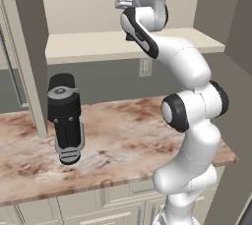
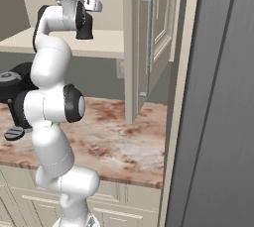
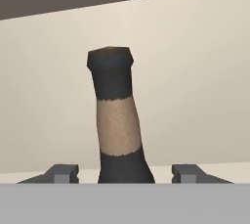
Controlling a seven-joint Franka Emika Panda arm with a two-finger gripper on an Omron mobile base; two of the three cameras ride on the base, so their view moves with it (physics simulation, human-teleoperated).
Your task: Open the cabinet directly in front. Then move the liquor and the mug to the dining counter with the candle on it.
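Liquor (image 3: 117,120): dark bottle, tan band on neck, upright on the cabinet (image 1: 123,42) shelf, between the gripper (image 3: 125,173) tips. Jaws part-open either side of the neck; contact not discernible, likely mid-closing for a grasp. Cabinet door (image 2: 149,47) stands open right. Black appliance (image 1: 65,118) below on counter (image 1: 133,140).

arm (image 1: 192,67): glossy white shells | joints: dark (black caps)

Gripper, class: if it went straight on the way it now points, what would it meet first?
The liquor bottle, standing between the gripper fingertips with visible gaps each side; behind it, probably the cabinet back wall.
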